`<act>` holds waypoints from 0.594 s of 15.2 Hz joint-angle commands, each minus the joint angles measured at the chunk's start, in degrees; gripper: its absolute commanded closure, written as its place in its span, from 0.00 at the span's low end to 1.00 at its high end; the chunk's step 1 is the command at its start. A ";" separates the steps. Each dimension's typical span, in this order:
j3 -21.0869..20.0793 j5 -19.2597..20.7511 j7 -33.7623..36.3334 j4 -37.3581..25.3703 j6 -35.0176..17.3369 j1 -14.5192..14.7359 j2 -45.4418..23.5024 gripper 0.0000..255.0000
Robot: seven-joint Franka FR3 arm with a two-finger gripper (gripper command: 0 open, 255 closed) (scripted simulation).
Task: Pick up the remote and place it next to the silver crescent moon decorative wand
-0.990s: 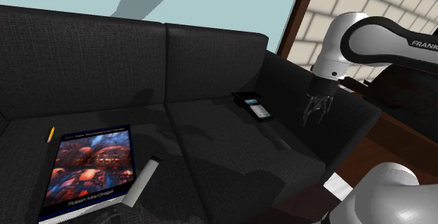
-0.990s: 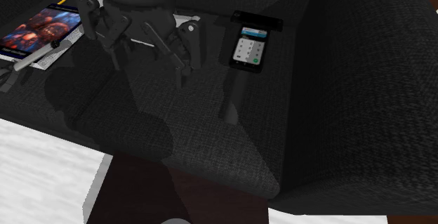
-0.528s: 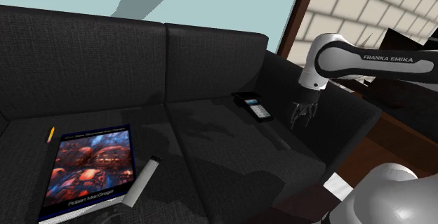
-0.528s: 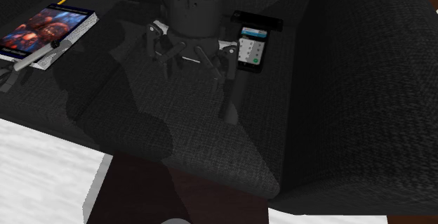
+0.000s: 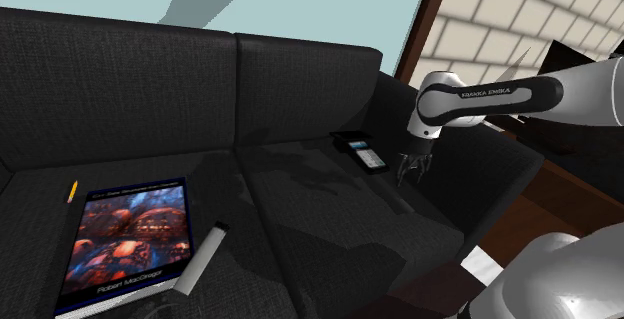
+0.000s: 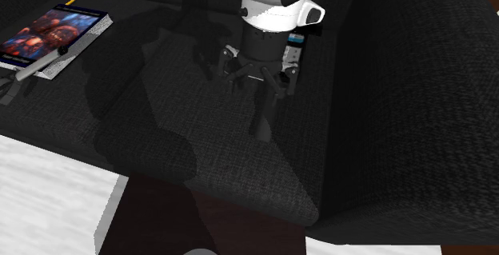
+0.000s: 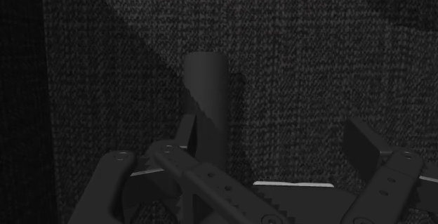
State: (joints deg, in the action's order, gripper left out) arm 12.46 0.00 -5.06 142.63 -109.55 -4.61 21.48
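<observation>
A long dark rounded bar, which I take for the remote (image 5: 398, 199) (image 6: 260, 121) (image 7: 206, 96), lies on the black sofa seat (image 5: 300, 222). My gripper (image 5: 410, 170) (image 6: 256, 81) (image 7: 274, 166) hangs open just above its far end, fingers pointing down and touching nothing. In the wrist view the bar runs away from one finger. The pale silver wand (image 5: 205, 257) (image 6: 44, 60) lies along the book's edge on the other seat cushion, its head hidden.
A black keypad handset (image 5: 362, 153) (image 6: 294, 53) sits close beside the gripper, partly behind the hand. A picture-cover book (image 5: 130, 242) (image 6: 52, 29) and a yellow pencil (image 5: 72, 190) lie by the wand. The sofa's armrest (image 5: 480, 157) rises right beside the gripper.
The arm has swung toward the shoulder view's left and come down, ending over the dark bar beside the keypad handset. The fingers stayed open. Nothing on the sofa moved.
</observation>
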 commanded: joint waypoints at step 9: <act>3.43 -1.13 -5.62 -3.08 -11.14 -0.86 -14.65 0.00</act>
State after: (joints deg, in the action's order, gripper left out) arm 15.88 -1.01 -10.60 139.21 -119.91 -5.52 7.24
